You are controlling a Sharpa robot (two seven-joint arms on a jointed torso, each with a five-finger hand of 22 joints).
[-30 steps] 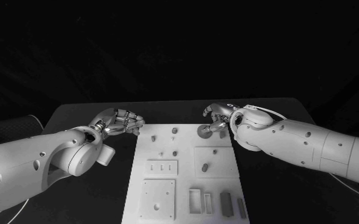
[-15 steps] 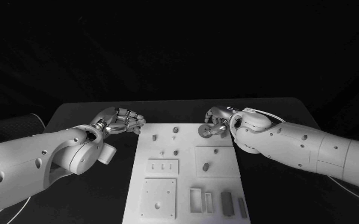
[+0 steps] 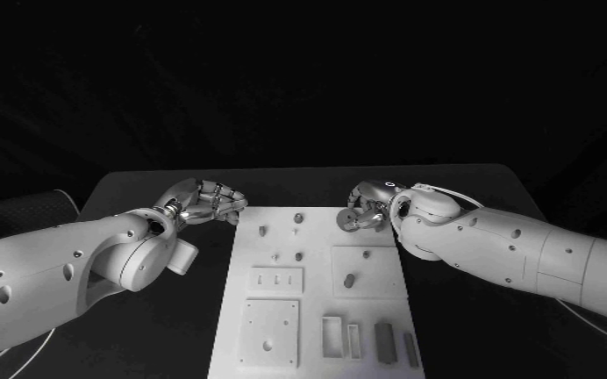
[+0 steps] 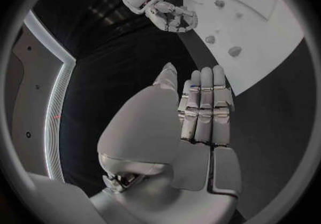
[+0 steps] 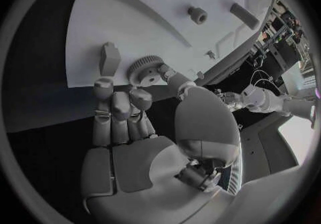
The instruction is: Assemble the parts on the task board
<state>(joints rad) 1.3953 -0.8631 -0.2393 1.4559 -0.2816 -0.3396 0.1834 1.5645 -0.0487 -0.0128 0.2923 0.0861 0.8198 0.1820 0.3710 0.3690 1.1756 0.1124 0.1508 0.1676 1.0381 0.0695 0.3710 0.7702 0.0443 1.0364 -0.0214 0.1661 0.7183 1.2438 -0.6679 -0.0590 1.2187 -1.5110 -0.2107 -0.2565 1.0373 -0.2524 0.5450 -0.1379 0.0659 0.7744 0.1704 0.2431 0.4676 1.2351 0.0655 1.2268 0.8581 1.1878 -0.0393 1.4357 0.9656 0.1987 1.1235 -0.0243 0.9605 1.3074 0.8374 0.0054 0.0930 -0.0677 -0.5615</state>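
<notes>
Now my right hand (image 3: 368, 206) is around a small toothed gear (image 5: 142, 68) at the board's (image 3: 317, 309) far right corner, gear face toward the board. My left hand (image 3: 203, 203) hovers off the board's far left corner, fingers together and holding nothing, so the right is nearer the work.

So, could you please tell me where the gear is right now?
In the head view the gear sits at the far right corner of the task board, at the fingers of the right hand; the right wrist view shows it beside a small block.
</notes>
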